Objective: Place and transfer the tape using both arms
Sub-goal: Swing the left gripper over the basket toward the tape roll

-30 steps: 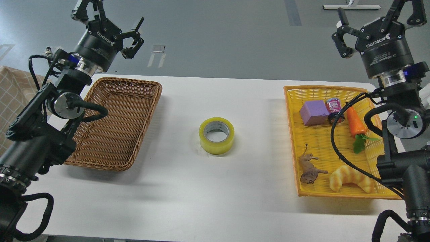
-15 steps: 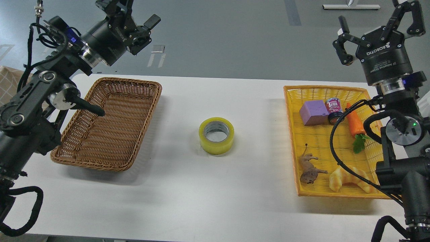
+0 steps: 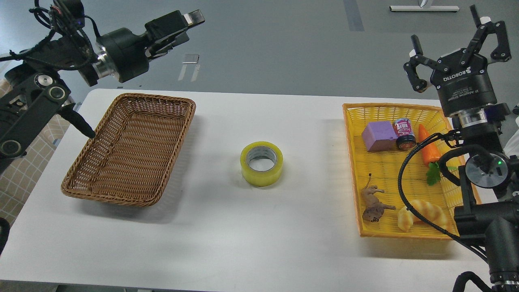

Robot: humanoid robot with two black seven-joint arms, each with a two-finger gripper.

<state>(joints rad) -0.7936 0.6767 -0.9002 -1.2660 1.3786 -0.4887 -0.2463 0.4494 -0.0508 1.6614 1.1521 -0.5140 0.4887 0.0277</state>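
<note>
Now at the reach stage: tape (image 3: 261, 163) lying untouched mid-table, right gripper (image 3: 456, 38) spread wide, left gripper (image 3: 184, 22) spread unclear; next, descending onto it.

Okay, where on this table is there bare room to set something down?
Bare table lies along the front edge and on both sides of the tape. The wicker basket holds nothing; the yellow basket is crowded with toys.
</note>
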